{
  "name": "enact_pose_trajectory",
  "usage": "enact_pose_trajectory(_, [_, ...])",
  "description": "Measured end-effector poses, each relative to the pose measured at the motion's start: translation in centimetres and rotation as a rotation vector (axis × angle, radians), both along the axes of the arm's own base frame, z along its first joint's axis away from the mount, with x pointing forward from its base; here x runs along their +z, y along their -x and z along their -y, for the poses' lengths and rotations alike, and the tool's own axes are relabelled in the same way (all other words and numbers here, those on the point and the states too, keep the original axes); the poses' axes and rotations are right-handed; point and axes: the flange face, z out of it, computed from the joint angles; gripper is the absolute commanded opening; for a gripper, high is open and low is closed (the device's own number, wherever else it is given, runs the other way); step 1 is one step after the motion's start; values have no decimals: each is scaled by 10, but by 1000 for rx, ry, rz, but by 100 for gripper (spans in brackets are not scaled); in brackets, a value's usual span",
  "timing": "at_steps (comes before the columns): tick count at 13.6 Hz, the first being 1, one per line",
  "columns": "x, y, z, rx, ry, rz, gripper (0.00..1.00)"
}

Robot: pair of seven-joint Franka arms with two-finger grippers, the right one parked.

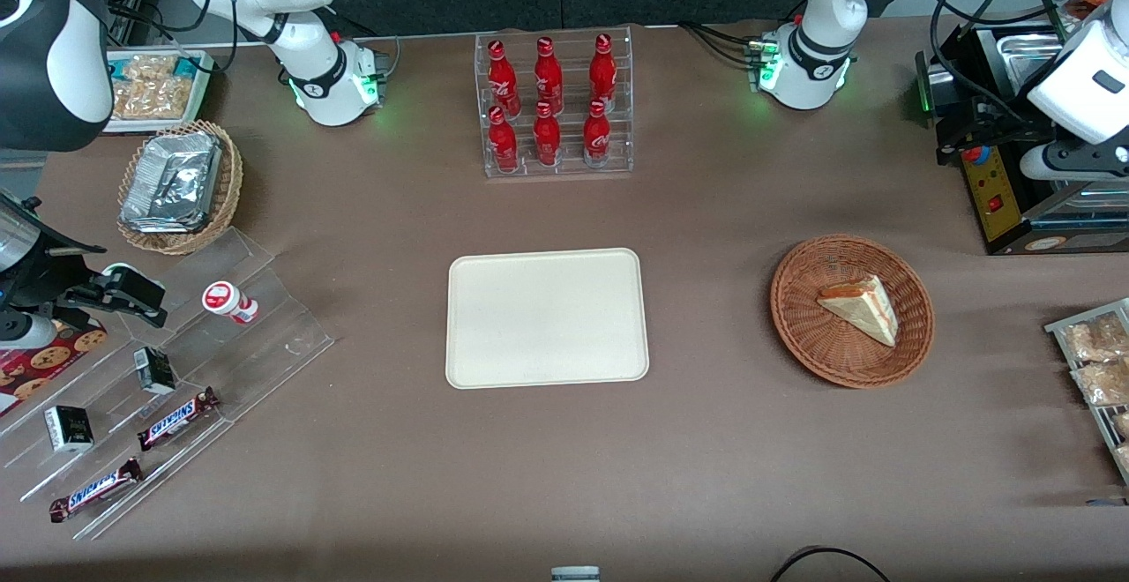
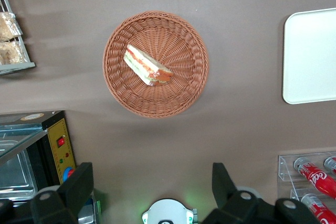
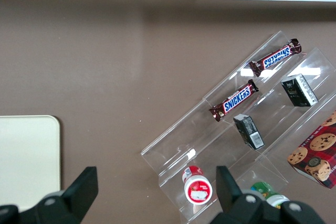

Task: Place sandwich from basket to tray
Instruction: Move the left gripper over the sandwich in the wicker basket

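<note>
1. Foil trays (image 1: 172, 183) lie in a tan wicker basket (image 1: 222, 203) toward the parked arm's end of the table (image 1: 370, 476); Snickers bars (image 1: 176, 418) sit on a clear stepped stand (image 1: 265, 335) nearer the front camera.
2. The tray (image 1: 547, 317) lies flat at mid-table, bare, with a rack of red bottles (image 1: 551, 106) farther from the front camera.
3. The basket (image 1: 798, 335) rests toward the working arm's end, well apart from the tray.
4. The sandwich (image 1: 860, 307) lies inside the basket, filling edge visible in the left wrist view (image 2: 148, 65).
5. The gripper (image 2: 152, 190) hangs high above the table, near the basket — fingers (image 2: 79, 186) spread wide, holding nothing, touching nothing.
</note>
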Motion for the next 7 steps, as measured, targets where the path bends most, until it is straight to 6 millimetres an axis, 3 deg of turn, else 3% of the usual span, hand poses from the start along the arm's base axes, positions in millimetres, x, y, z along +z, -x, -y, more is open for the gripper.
enact_pose_trajectory(4, [-9,-4,0,7,-3,-18,100])
enact_pose_trajectory(5, [-24,-12,-2,46,-11,-42,100])
enact_pose_trajectory(7, [-72,-41,-3,244,-44,-77,100])
